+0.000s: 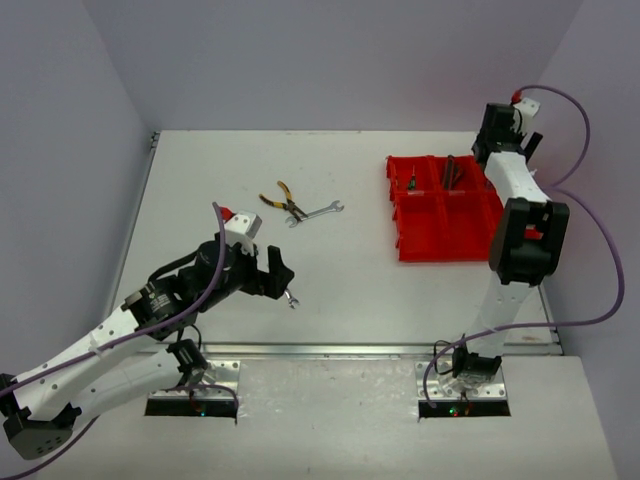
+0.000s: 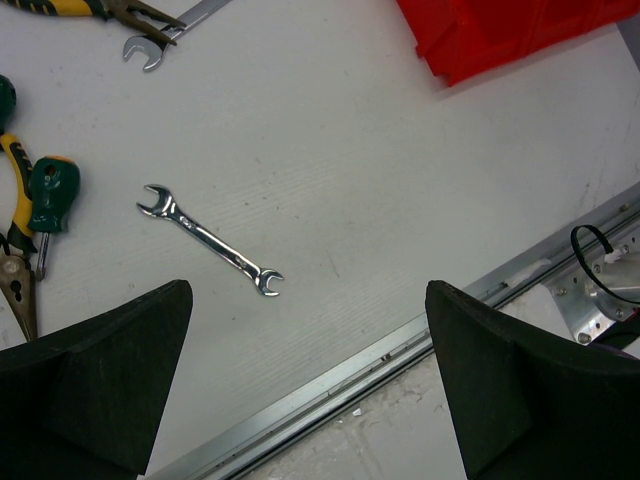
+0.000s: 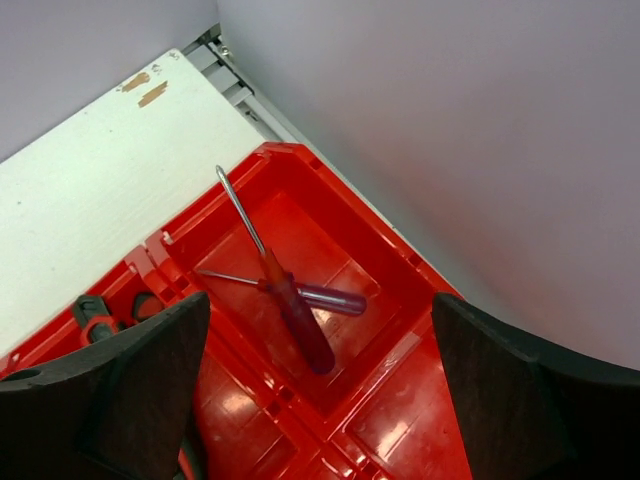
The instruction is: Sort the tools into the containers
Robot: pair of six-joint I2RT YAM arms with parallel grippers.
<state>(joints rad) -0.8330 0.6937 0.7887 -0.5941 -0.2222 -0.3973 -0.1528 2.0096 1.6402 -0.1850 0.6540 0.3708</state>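
My left gripper [image 2: 308, 292] is open and holds nothing. It hovers near the table's front edge, just short of a small silver wrench [image 2: 210, 241] [image 1: 291, 299]. A green-handled screwdriver [image 2: 52, 190] and yellow-handled pliers [image 2: 14, 195] lie at the left edge of the left wrist view. Farther back, yellow pliers [image 1: 283, 198] lie against a second wrench [image 1: 318, 211]. My right gripper [image 3: 320, 300] is open above the red container tray [image 3: 420, 400] [image 1: 445, 240]. Below it, a red screwdriver [image 3: 292, 310] lies crossed over a purple one [image 3: 340, 299] in a corner compartment.
A red-and-black handle [image 3: 95, 322] shows in the neighbouring compartment. The side wall [image 3: 450, 120] rises close beside the tray. A metal rail [image 2: 400, 345] runs along the table's front edge. My right arm [image 1: 520, 235] hangs over the tray's right side.
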